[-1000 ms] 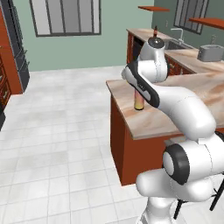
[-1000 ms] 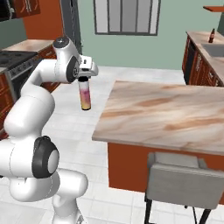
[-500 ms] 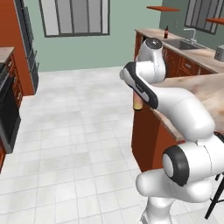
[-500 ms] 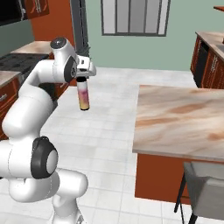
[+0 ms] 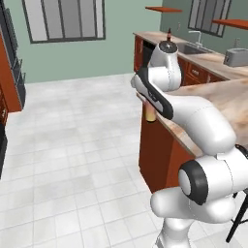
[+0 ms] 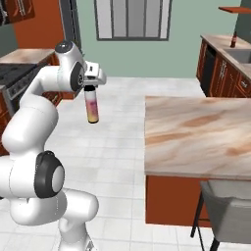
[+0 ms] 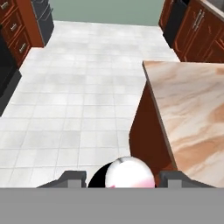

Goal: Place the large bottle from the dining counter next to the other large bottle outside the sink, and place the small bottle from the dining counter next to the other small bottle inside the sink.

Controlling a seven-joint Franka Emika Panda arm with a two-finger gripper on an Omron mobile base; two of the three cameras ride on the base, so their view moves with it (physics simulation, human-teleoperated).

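So the whole view has swung — that's the base driving, not stuff moving. The dining bench (image 6: 196,137) now sits off to the arm's right, and the far bench with the sink (image 5: 193,48) and the other large bottle (image 5: 169,34) is coming into line. The pincer (image 6: 91,87) is clamped on the large bottle (image 6: 91,106) by its top, hanging upright over the floor — looks like carry phase, drop-off next.

The arm hides most of the large bottle (image 5: 150,115) in the left base view; the hand view cuts it off below its cap (image 7: 130,173), and the sink (image 6: 242,55) runs off the right base view's edge
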